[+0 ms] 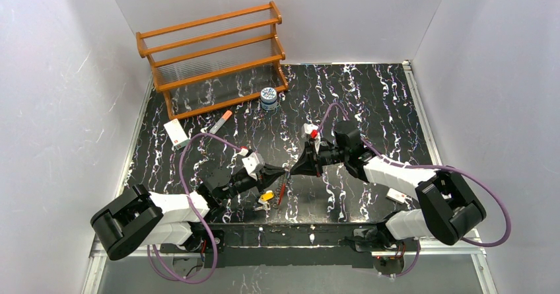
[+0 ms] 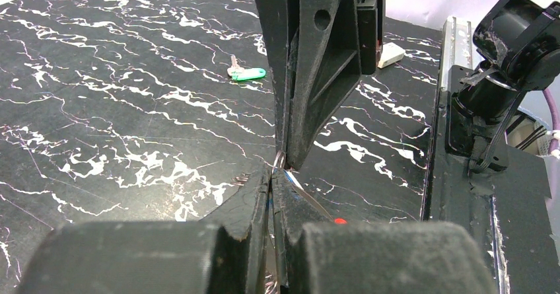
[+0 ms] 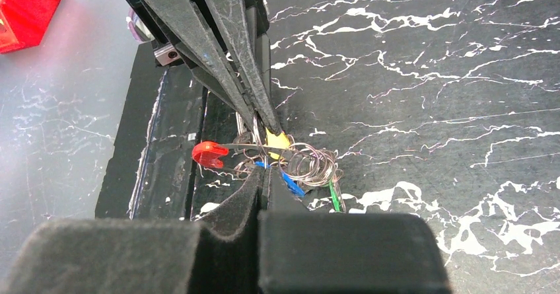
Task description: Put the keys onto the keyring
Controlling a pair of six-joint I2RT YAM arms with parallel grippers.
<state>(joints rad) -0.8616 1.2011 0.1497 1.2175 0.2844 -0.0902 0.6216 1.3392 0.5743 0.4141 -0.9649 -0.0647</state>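
Note:
My left gripper (image 1: 282,173) and right gripper (image 1: 294,169) meet tip to tip above the middle of the table. The left gripper (image 2: 278,174) is shut on the thin wire of the keyring (image 1: 282,192), whose red part hangs down toward the table. The right gripper (image 3: 265,168) is shut, and a blue key (image 3: 292,183) shows on both sides of its tips. Round it hangs a bunch: a red clasp (image 3: 210,154), a yellow key head (image 3: 278,140), small silver rings (image 3: 312,163) and a green piece (image 3: 335,195). A green key (image 2: 247,74) lies alone on the table.
A wooden rack (image 1: 211,56) stands at the back left, with a blue-white jar (image 1: 269,98) in front of it. An orange-tipped marker (image 1: 221,121) and a white card (image 1: 175,134) lie on the left. A small white piece (image 1: 398,195) lies by the right arm.

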